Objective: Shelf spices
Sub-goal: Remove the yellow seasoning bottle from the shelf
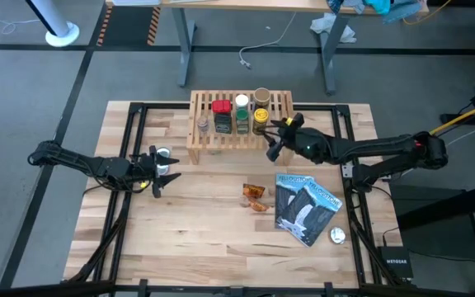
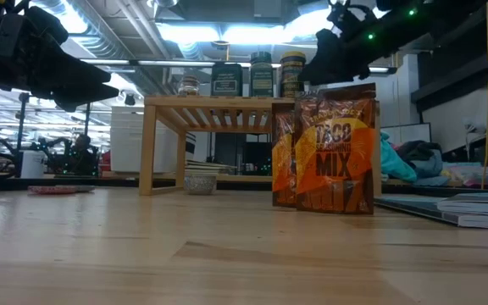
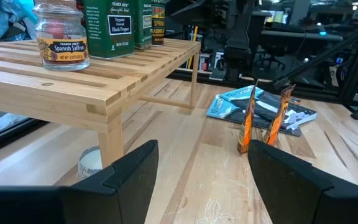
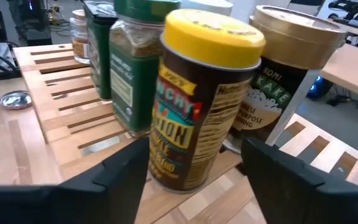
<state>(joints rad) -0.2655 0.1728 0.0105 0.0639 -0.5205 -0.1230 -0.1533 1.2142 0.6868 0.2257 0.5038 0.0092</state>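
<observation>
High view, spice jars standing on the shelf, right gripper open beside its yellow-capped jar, left gripper open left of shelf, orange packets in front.

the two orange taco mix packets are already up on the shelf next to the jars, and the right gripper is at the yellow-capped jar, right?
Not quite. The orange packets stand on the table in front of the shelf, as the high view shows. The right gripper is indeed at the yellow-capped jar.
</observation>
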